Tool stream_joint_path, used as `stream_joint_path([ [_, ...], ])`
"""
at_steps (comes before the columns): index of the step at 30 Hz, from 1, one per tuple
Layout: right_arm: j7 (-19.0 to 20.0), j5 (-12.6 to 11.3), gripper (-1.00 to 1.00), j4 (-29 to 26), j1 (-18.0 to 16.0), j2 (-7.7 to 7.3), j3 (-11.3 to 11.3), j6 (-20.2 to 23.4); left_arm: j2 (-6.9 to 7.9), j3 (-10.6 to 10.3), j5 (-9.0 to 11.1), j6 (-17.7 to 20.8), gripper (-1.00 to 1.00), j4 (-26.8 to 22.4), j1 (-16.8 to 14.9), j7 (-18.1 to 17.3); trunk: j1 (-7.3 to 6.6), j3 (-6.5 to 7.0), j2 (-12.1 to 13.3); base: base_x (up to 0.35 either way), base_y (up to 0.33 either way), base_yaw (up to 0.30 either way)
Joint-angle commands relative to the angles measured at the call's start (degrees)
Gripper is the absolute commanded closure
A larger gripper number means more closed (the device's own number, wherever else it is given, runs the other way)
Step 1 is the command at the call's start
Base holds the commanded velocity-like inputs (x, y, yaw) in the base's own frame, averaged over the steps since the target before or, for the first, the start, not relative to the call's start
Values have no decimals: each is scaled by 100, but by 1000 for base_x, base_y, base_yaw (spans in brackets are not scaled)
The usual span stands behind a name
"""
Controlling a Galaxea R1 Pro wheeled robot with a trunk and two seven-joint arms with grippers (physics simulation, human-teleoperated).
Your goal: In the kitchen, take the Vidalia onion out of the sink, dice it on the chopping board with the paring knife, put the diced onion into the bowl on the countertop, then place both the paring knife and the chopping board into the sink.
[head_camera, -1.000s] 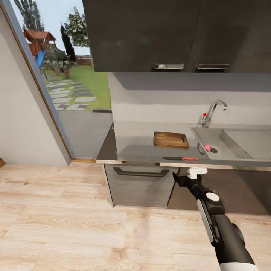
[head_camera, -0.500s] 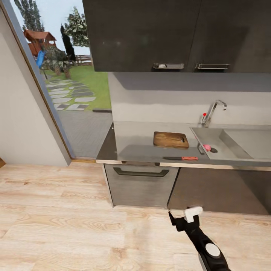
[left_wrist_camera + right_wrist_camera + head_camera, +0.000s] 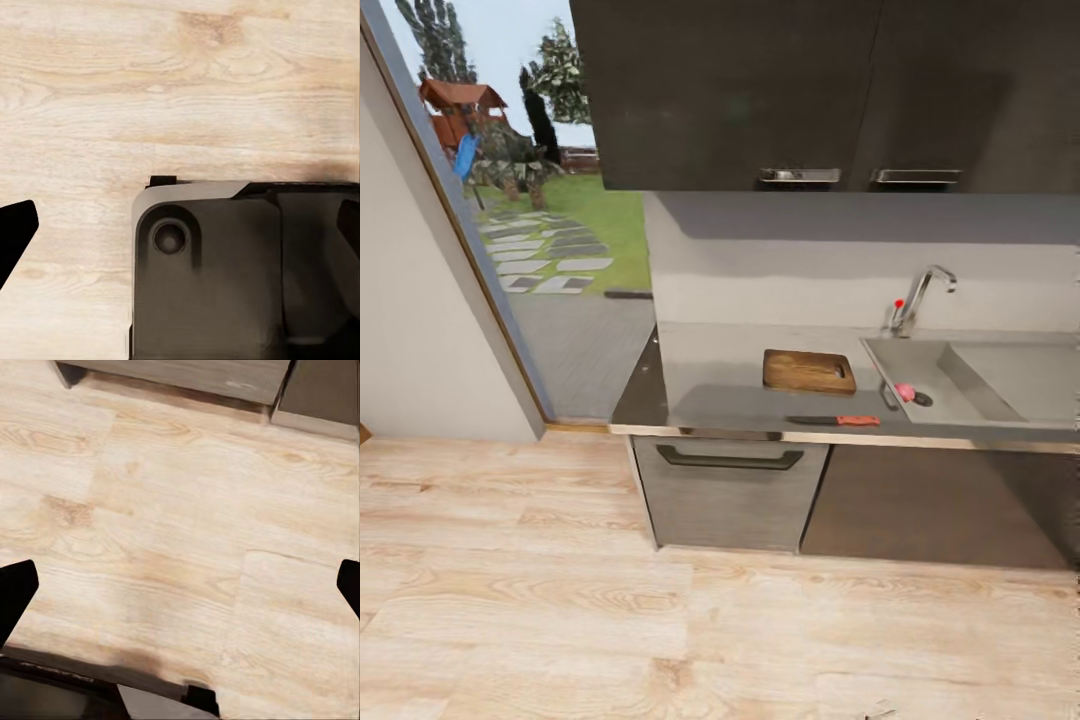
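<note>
Kitchen with a long glossy grey steel tabletop (image 3: 720, 385); the grey steel sink (image 3: 1000, 385) holds the small pinkish-red onion (image 3: 904, 392). The right arm has dropped from the head view, so I judge the reach not begun. Both tools (image 3: 180, 225) (image 3: 180, 585) gape wide, empty, over the floor.

countertop (image 3: 720, 385): glossy steel | chopping board (image 3: 809, 371): brown wood | floor (image 3: 560, 600): pale grained wood

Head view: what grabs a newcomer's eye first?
The brown chopping board lies on the grey countertop, and a red-handled knife lies nearer the front edge. Right of the board, a small pink onion sits in the sink by the drain, under the tap.
</note>
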Motion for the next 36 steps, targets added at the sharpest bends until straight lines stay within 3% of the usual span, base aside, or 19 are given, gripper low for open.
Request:
stream_joint_path([
  [1,14,43,-100,57,-4,0,-26,-76,0,3,3,-14,-100,3,-1,-6,3,-8,-10,0,-204,-103],
  [14,-9,21,-100,263,-4,4,-63,-290,26,7,-2,-14,-100,22,-1,0,3,42,-10,0,-263,-205],
  [36,-10,27,-100,285,-4,49,-55,-292,3,13,7,-14,-100,135,-1,1,3,47,-10,12,-304,-9],
])
